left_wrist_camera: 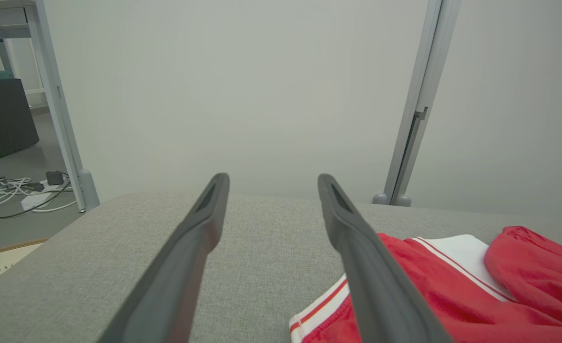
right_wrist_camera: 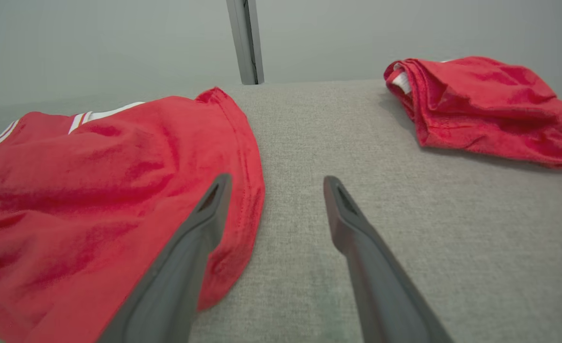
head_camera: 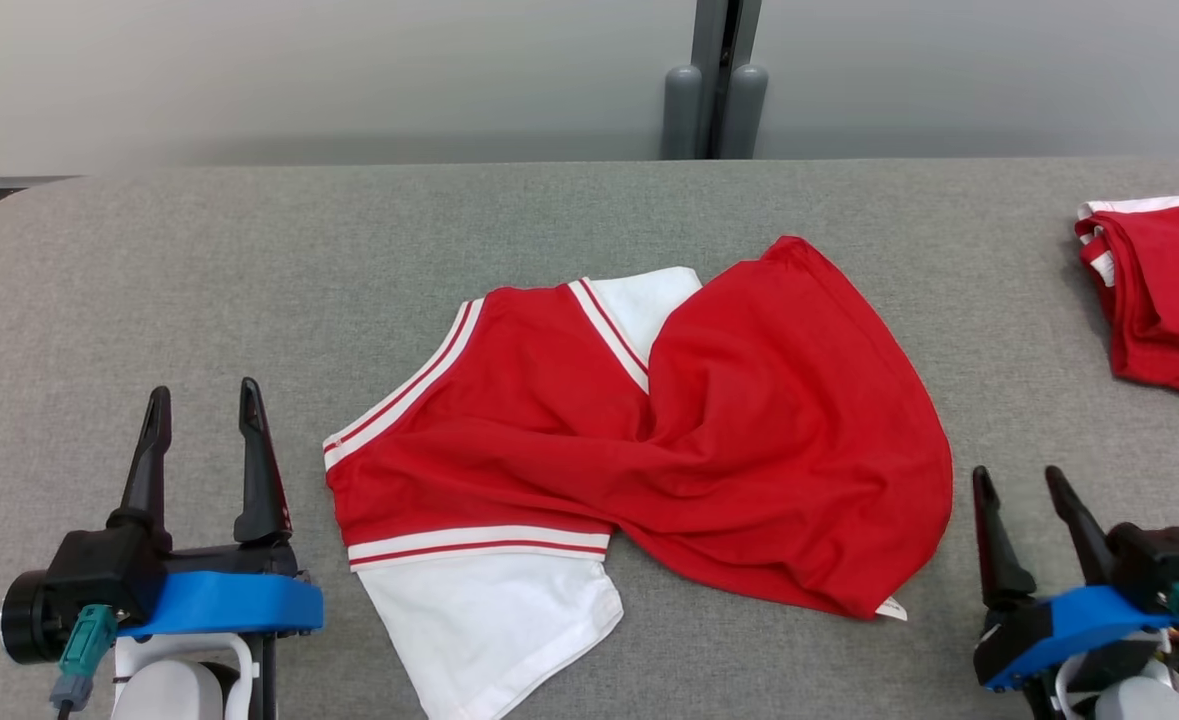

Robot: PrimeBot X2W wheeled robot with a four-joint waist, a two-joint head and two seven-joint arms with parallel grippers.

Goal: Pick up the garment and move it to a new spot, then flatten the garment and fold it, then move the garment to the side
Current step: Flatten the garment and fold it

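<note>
Right, starting on my left: the left hand (head_camera: 204, 392) hangs well above the bench (head_camera: 249, 260), its two long dark fingers spread apart with nothing between them. It is near the striped edge of the garment (head_camera: 649, 440) but not touching it. The bench top is a grey woven cloth, slightly coarse, with a rounded far-left corner.

The garment lies in the middle of the bench, between both hands. It is a red top of thin, soft knit, with white panels and red-and-white striped trim. It is neither flat nor folded. Its left half lies fairly smooth, with a white panel reaching toward me. Its right half is turned over on itself into a broad rounded lobe, and deep creases run into a twist at the centre. A small white tag peeks out at the near right hem.

The right hand (head_camera: 1019, 476) rests near that rounded hem, fingers likewise apart and empty. In its wrist view one finger overlaps the hem, though I cannot tell whether it touches.

At the far right, a second red garment (head_camera: 1164, 290) lies bunched in loose folds, well apart.

I judge the job barely begun. I cannot say whether the first move is done. Untwisting, flattening, folding and setting aside all remain.
</note>
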